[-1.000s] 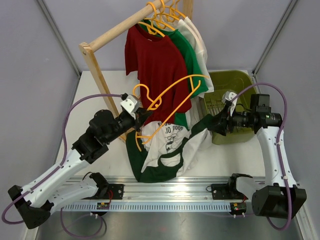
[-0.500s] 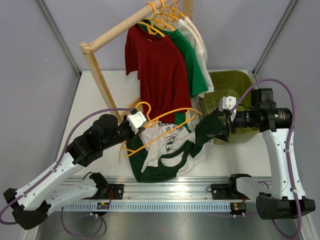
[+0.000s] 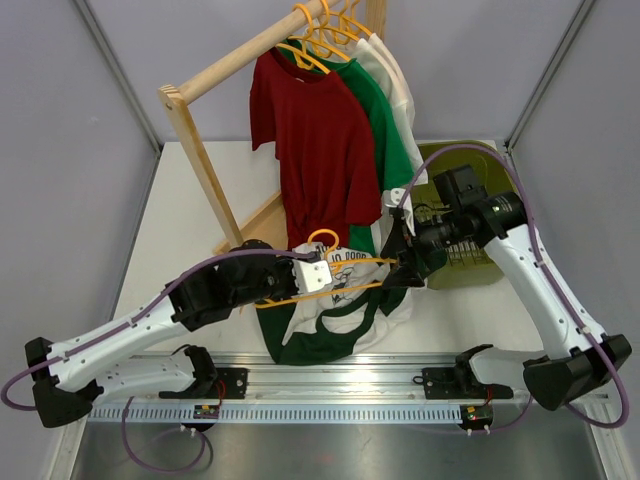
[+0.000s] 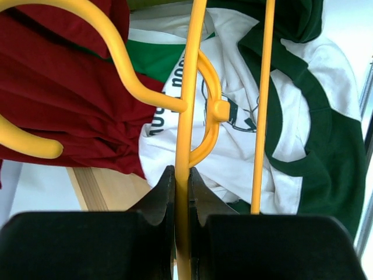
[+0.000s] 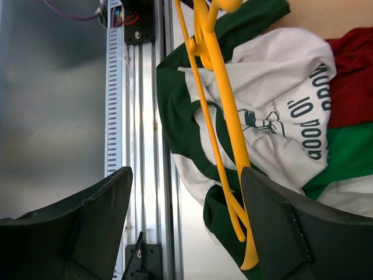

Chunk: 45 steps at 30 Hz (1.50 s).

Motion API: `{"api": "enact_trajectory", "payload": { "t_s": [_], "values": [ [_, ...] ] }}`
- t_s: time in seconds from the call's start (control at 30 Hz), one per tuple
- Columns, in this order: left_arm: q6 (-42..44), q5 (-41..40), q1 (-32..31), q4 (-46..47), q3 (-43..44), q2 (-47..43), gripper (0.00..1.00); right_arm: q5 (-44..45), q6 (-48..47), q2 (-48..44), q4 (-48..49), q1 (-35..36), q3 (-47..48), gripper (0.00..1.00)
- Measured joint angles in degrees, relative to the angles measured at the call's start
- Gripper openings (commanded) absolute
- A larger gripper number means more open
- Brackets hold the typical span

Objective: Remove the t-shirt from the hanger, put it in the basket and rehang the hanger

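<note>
The t-shirt (image 3: pixel 305 320), white with dark green sleeves and collar, lies crumpled on the table in front of the rack. The orange-yellow hanger (image 3: pixel 365 262) is held level just above it, hook (image 3: pixel 322 238) pointing to the rack. My left gripper (image 3: pixel 330 272) is shut on the hanger's bar near the hook; in the left wrist view the jaws (image 4: pixel 182 189) pinch the bar (image 4: pixel 195 87) over the t-shirt (image 4: pixel 291 134). My right gripper (image 3: pixel 405 262) is open at the hanger's right end. In the right wrist view (image 5: pixel 186 172) the hanger (image 5: pixel 224 116) runs beside one finger, above the t-shirt (image 5: pixel 280 70).
A wooden rack (image 3: pixel 200 150) at the back holds a red tee (image 3: pixel 315 140), an all-green tee (image 3: pixel 390 130) and a white shirt on more hangers. An olive-green bin (image 3: pixel 480 165) stands at the right. A metal rail (image 3: pixel 330 380) runs along the near edge.
My left gripper has carried the hanger down, over the t-shirt. My right gripper has swung left to the hanger's right end. The t-shirt lies on the table as before.
</note>
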Motion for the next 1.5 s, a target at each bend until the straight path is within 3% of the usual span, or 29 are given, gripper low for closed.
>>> {"api": "enact_trajectory", "payload": {
  "t_s": [0.5,0.73,0.87,0.9,1.1,1.13,1.33,1.4,1.43,1.5],
  "values": [
    [2.54,-0.68,-0.37,0.68,0.07,-2.21,0.0,6.84,1.4,2.73,4.11,3.13,-1.25,0.8],
    [1.49,0.2,-0.44,1.6,0.07,-8.17,0.0,7.06,-4.35,1.14,3.02,3.13,-1.03,0.76],
    [1.29,0.22,-0.44,2.16,-0.28,-9.46,0.0,2.8,-8.59,3.39,-1.2,3.15,0.39,0.52],
    [1.29,0.22,-0.44,2.47,-0.48,-9.51,0.0,1.42,-9.51,4.48,-2.27,3.13,1.03,0.42],
    [1.68,0.35,-0.55,3.41,-0.5,-8.24,0.0,-2.54,-12.39,8.5,-4.17,3.08,3.17,0.1],
    [1.79,0.37,-0.59,3.48,-0.5,-8.15,0.0,-2.56,-12.37,8.48,-4.57,3.04,3.3,0.0],
    [1.81,0.66,-0.94,5.16,-0.85,-8.55,0.0,-1.16,-8.09,5.97,-3.98,3.04,3.5,0.0],
    [1.62,0.98,-1.09,6.93,-1.33,-8.83,0.39,0.44,-5.64,3.8,-2.64,3.15,3.43,0.0],
    [1.11,0.52,-1.14,7.74,-1.44,-8.94,0.64,1.55,-4.13,2.58,-2.16,3.28,3.43,0.0],
    [-0.5,-1.22,-1.03,7.87,-1.49,-9.66,0.97,3.58,-1.42,0.13,-1.29,2.71,3.58,0.0]
  ]
}}
